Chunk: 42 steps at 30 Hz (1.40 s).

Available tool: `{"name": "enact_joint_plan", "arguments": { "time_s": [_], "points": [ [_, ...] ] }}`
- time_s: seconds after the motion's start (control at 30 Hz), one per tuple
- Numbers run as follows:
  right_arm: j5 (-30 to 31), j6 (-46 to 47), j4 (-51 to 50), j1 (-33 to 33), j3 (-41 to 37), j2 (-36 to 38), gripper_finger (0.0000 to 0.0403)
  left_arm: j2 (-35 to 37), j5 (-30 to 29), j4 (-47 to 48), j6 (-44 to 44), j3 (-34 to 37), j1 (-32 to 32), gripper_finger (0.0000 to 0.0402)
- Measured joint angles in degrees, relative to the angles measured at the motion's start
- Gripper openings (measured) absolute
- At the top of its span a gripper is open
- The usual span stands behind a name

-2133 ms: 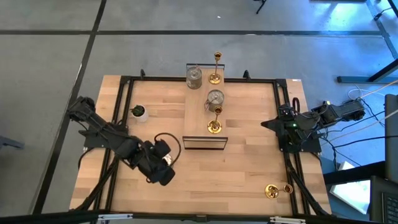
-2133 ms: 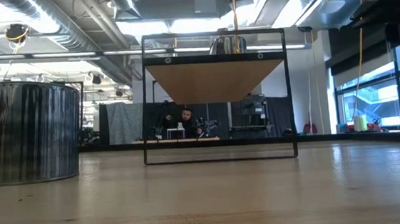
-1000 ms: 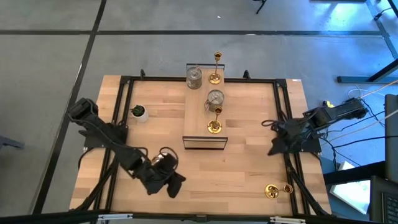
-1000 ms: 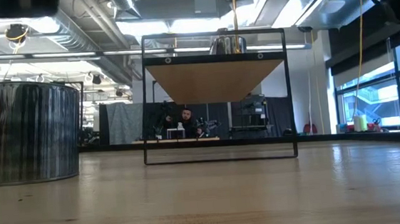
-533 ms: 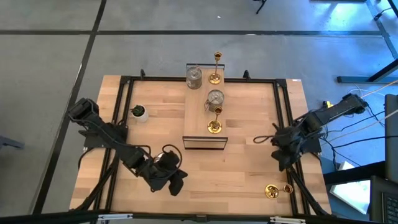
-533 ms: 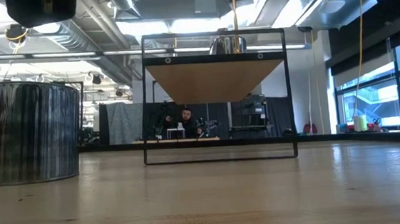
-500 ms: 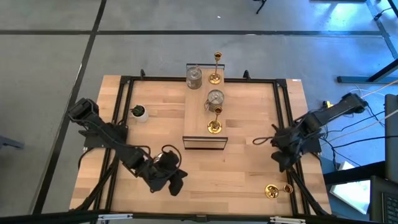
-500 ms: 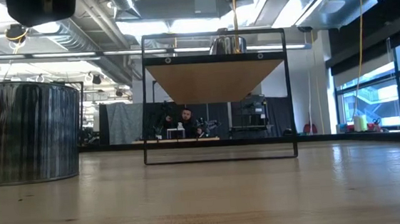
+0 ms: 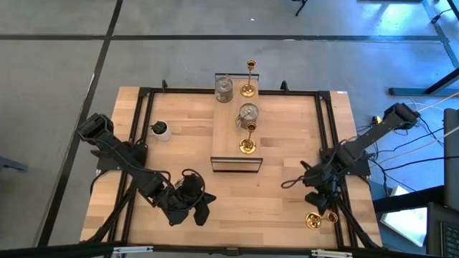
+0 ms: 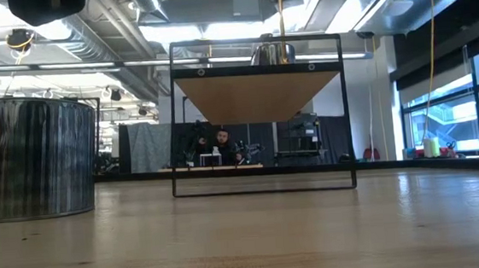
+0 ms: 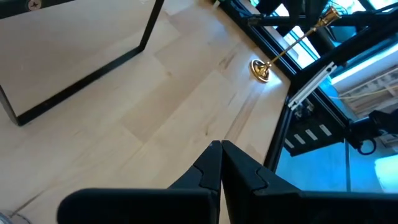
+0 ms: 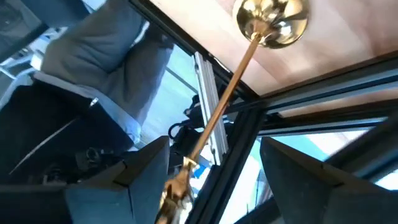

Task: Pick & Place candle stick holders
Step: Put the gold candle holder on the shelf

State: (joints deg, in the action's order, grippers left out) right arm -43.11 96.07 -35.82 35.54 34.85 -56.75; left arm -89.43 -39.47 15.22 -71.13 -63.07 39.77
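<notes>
- R gripper (image 9: 313,193) fingers (image 12: 143,168) spread wide, nothing held; fallen gold candlestick (image 12: 249,62) lies between them in R wrist view, untouched.
- R wrist view only: stem runs out past table edge (image 12: 205,34), round base on the wood, cup end nearest the fingers.
- High view: same candlestick (image 9: 319,219) on its side at near-right corner, long axis along the near edge, just beside R gripper.
- L gripper (image 11: 220,163) fingers pressed together, empty; L wrist view shows open wood ahead, black frame (image 11: 81,74) off to one side.
- Low view: shelf (image 10: 257,85) w/ silver holder (image 10: 272,53) on top; part of L gripper arm seen at top left edge.
- Shelf in high view carries upright gold candlestick (image 9: 247,143), well apart from both grippers.
</notes>
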Motion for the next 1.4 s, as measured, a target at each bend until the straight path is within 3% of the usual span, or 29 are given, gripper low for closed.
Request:
{"name": "enact_joint_plan", "arguments": {
  "time_s": [0.37, 0.87, 1.4],
  "points": [
    [-0.7, 2.6, 5.4, 5.3, 0.0, -7.0, 0.0256, 0.0, 0.2, -0.1, 0.8, 0.0, 0.3, 0.0003],
    [-0.6, 2.1, 9.6, 5.9, 0.0, -12.2, 0.0253, 0.0, -0.1, -0.4, 1.0, 0.0, 0.3, 0.0001],
    [-0.4, -1.6, 9.2, 5.8, 0.0, -14.9, 0.0135, 0.0, -0.1, -0.5, 0.3, 0.0, 0.2, 0.0001]
  ]
}}
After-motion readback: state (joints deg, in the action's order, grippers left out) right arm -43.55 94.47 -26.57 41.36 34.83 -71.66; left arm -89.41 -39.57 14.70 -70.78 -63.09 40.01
